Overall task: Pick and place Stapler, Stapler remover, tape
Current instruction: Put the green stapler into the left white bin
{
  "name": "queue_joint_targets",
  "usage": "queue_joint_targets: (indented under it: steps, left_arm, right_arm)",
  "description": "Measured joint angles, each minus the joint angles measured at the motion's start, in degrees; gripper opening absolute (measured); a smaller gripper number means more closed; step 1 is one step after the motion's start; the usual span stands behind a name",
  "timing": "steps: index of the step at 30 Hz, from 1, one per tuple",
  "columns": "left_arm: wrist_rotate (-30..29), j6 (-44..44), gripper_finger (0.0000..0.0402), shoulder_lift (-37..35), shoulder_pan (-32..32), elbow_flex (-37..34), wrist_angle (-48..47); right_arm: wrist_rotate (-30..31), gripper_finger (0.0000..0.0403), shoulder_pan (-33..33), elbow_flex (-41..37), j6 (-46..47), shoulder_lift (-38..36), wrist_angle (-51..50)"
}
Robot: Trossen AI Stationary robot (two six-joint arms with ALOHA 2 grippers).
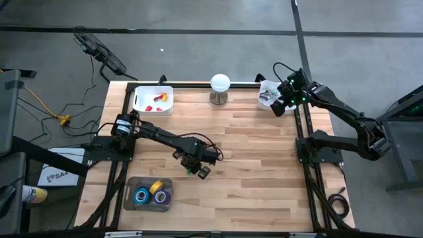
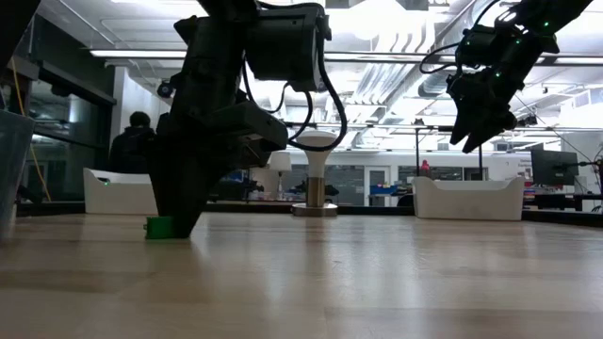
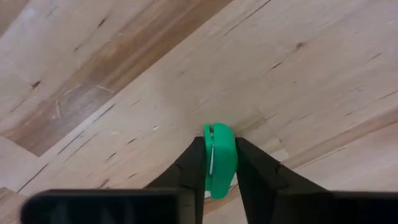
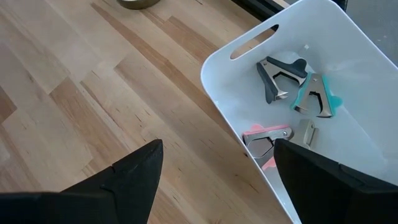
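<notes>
A small green stapler [image 3: 221,155] lies on the wooden table, a little left of its middle, and shows as a low green piece [image 2: 160,226] in the low view. My left gripper [image 1: 200,170] stands over it, shut on it. My right gripper [image 1: 281,106] hangs open at the far right above a white bin [image 4: 214,68]. In the bin lie four staple removers: dark [image 4: 280,71], teal [image 4: 317,96], pink and grey-white. Rolls of tape, blue [image 1: 141,196], yellow [image 1: 157,186] and purple [image 1: 162,196], lie in a grey tray [image 1: 129,192] near the front left. My left gripper pinches the green stapler between its two fingers, one finger [image 3: 193,165] on each long side [image 3: 229,146]. The fingers come from above, pointing steeply down. The stapler's underside rests on the table.
A white tray [image 1: 142,106] with red things in it stands at the far left. A white-topped stand [image 1: 220,89] is at the far middle. Bare wood stretches across the table's middle and right.
</notes>
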Motion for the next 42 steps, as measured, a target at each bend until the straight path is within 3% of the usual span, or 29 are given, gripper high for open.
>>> queue_joint_targets:
  steps: [6,13,26,42]
  left_arm:
    - [0.1,2.3,0.0056,0.1,0.7,2.4,-4.2]
    - [-5.6,8.9,0.0056,-5.3,7.0,4.7,-12.9]
    - [-20.5,18.9,0.0056,-19.7,27.5,4.7,-23.4]
    - [-24.9,36.6,0.0056,-20.0,52.6,3.8,-22.0]
  right_arm:
    - [0.0,0.0299,0.0,0.0,0.0,0.0,0.0]
    - [-0.4,0.0299,0.0,0.0,0.5,0.0,0.0]
    - [0.0,0.0299,0.0,0.0,3.5,0.0,0.0]
    - [2.3,0.0299,0.0,0.0,5.2,0.0,0.0]
